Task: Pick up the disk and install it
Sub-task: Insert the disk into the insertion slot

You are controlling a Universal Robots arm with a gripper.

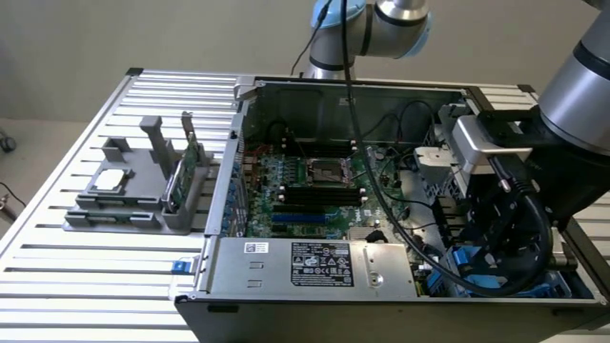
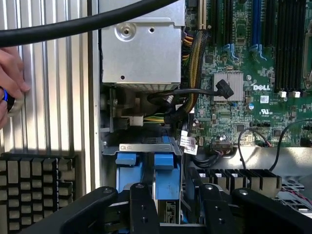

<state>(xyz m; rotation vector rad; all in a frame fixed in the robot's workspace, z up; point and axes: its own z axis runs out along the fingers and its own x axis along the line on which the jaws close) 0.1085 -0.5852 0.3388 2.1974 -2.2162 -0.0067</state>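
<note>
Disk (image 2: 165, 168), edge-on in blue carrier, at drive bay (image 2: 141, 146), lower right of exterior view, directly ahead of end effector (image 2: 178, 197). Hold of end effector: cannot tell; opening: about half open. Likely faults: carrier skewing and jamming in bay; snagging on cables (image 2: 195, 91) beside bay; hand (image 2: 12, 73) close by. Legible: "DELL" on motherboard (image 2: 265, 87); power-supply label (image 1: 322, 263) unreadable.

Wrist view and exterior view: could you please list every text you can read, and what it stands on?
"DELL": white print on the green motherboard.
Black-and-white label on the silver metal power supply box: too small to read.
Small white sticker beside that print: too small to read.
</note>
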